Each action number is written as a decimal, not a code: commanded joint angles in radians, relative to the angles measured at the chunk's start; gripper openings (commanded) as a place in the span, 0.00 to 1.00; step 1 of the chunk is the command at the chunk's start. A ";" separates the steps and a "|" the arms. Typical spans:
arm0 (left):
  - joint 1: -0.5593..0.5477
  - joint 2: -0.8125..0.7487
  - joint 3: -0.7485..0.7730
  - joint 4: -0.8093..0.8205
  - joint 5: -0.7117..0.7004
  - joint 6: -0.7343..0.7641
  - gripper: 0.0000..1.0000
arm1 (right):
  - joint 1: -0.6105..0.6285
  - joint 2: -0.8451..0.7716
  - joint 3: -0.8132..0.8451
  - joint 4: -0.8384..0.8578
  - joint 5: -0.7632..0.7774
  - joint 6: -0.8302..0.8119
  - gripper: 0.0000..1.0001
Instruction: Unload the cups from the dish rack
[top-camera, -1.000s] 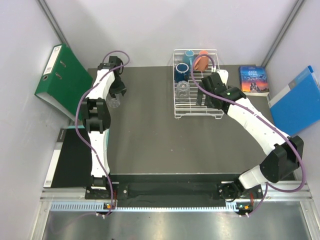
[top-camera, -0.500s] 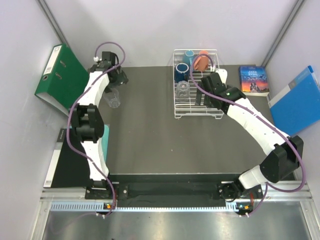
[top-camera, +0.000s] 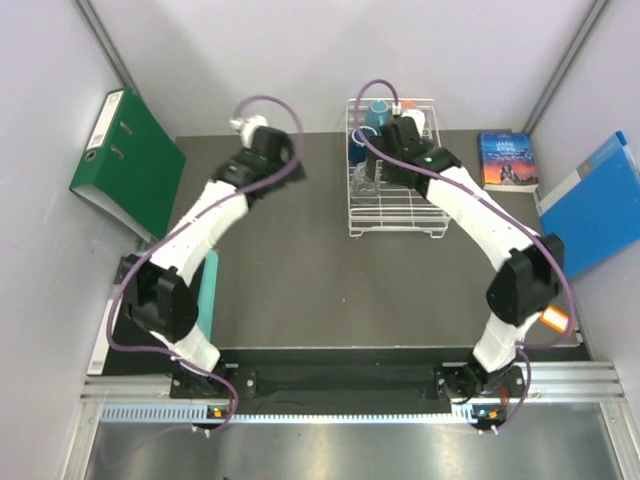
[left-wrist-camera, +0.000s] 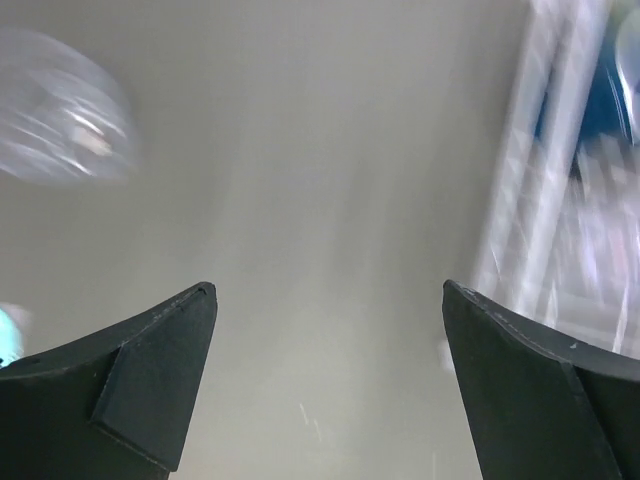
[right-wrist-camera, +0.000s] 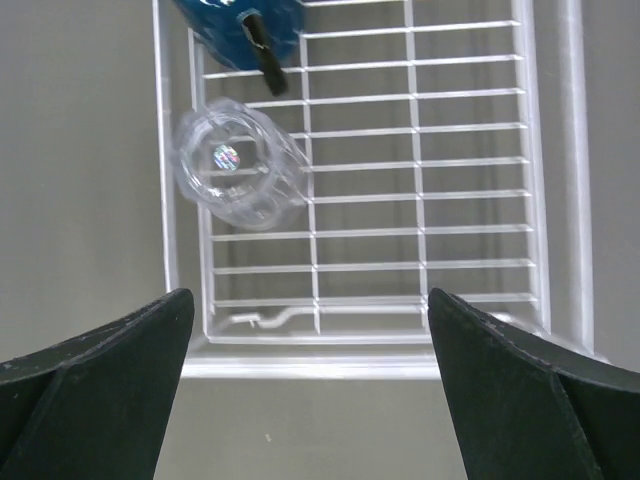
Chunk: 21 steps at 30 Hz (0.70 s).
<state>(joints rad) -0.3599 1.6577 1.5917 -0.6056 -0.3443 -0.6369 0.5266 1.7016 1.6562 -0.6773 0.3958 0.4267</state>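
The right gripper (right-wrist-camera: 310, 300) hangs over the dish rack (right-wrist-camera: 400, 340) with its jaws wide apart and empty. A clear glass (right-wrist-camera: 240, 178) stands against the rack's left edge, ahead of the jaws and off to their left. Its long axis is at a slant to the camera, so the view looks into it at an angle. The dark-blue mug (right-wrist-camera: 240, 25) sits just beyond it, towards the far edge. The right arm is plainly the nearer. The left gripper (left-wrist-camera: 328, 290), also spread and empty, is over the bare table (top-camera: 300, 280) left of the rack. Only the overhead view shows the light-blue mug (top-camera: 378, 108) at the rack's far edge. Only the blurred left wrist view catches a second glass (left-wrist-camera: 62, 120) out on the table.
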 joint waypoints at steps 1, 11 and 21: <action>-0.158 -0.137 -0.149 -0.048 -0.064 -0.003 0.99 | 0.012 0.134 0.123 0.042 -0.055 -0.038 1.00; -0.237 -0.391 -0.351 -0.051 -0.070 -0.014 0.99 | 0.010 0.335 0.280 0.084 -0.084 -0.052 1.00; -0.238 -0.414 -0.430 -0.089 -0.036 -0.032 0.99 | 0.001 0.481 0.396 0.081 -0.091 -0.052 1.00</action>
<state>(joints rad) -0.5934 1.2503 1.1877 -0.6758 -0.3897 -0.6567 0.5274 2.1448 1.9865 -0.6285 0.3119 0.3847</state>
